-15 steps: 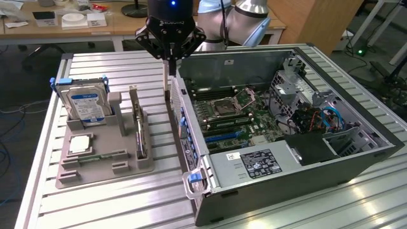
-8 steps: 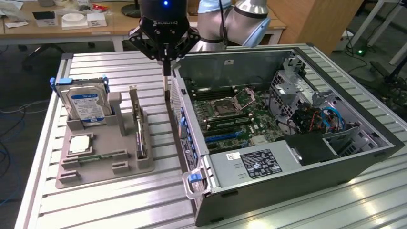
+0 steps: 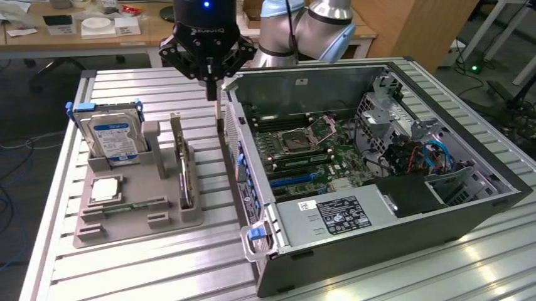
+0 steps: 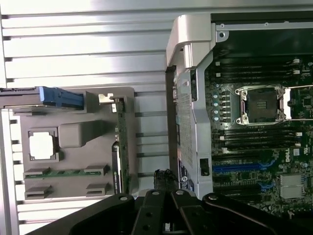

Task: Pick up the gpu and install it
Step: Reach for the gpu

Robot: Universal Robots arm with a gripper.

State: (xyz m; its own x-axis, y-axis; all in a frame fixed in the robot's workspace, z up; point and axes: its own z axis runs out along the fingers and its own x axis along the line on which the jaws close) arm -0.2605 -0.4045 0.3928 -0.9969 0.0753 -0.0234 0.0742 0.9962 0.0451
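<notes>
Exterior view: the end effector (image 3: 213,93) hung over the slatted counter (image 3: 150,263), fingers pressed together, nothing between them.
Task thing: the gpu (image 3: 179,160) stood on its long edge in the grey holder (image 3: 159,219), at 7 o'clock from the end effector and apart from it.
Edges: the gpu's top edge was bare; the hard drive (image 3: 117,139) stood at its 9 o'clock.
Open room: a bare strip of counter ran between the grey holder and the open computer case (image 3: 377,213) at 3 o'clock.
</notes>
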